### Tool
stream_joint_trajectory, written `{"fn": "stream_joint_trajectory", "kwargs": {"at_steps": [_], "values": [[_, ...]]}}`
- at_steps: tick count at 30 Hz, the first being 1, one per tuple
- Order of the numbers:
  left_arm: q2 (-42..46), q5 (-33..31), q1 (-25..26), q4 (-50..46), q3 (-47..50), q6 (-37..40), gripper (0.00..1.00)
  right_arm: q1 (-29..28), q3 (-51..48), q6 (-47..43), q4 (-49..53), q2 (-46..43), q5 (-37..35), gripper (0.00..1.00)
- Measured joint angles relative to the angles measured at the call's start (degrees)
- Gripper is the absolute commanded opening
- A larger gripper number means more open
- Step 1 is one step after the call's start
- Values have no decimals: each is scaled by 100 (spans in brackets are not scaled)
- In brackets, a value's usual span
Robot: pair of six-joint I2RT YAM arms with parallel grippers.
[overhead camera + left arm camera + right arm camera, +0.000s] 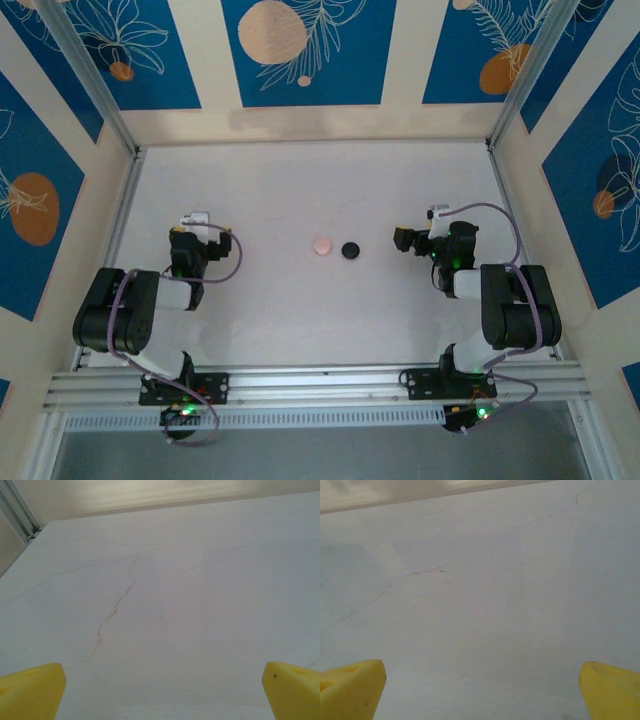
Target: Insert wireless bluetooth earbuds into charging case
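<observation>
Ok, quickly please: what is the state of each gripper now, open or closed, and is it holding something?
Left gripper: open wide, holding nothing.
Right gripper: open wide, holding nothing.

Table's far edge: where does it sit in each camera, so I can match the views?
Top external: the table's far edge runs level across the upper part.
Left wrist: the edge slants along the top, higher at right.
Right wrist: the edge slants across the top left.
Shared landmark: the white tabletop.
</observation>
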State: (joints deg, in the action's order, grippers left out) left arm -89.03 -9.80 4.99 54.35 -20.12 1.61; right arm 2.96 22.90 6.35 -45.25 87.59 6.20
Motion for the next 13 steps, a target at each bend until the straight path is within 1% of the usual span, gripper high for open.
{"fn": "stream_joint_trajectory", "kwargs": {"at_steps": [13], "values": [[0,68,0,-46,-20,0,100,4,0,0,-42,0,2,99]]}}
